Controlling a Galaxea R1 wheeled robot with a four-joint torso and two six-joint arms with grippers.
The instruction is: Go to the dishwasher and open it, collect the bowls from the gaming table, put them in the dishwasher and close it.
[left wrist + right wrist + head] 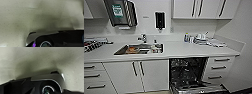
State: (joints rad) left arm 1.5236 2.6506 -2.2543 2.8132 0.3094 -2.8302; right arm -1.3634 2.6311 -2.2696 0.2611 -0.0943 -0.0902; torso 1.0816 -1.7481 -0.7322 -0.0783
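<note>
I see the under-counter dishwasher (187, 72) open below the white countertop (184, 51), door down, dark wire racks showing; contents unreadable. Steel sink (139, 49) left of it holds something orange plus blurred items. Both wrist views face speckled floor (18, 18); gripper states: cannot tell

Kitchenette, white throughout. Counter (189, 50) spans mid-frame; steel sink (137, 49) set into it at centre left, tap (143, 38) behind. Wall cabinets (201, 8) upper right. Drawers (95, 76) lower left. Black dispenser (159, 20) on the wall, top centre.
</note>
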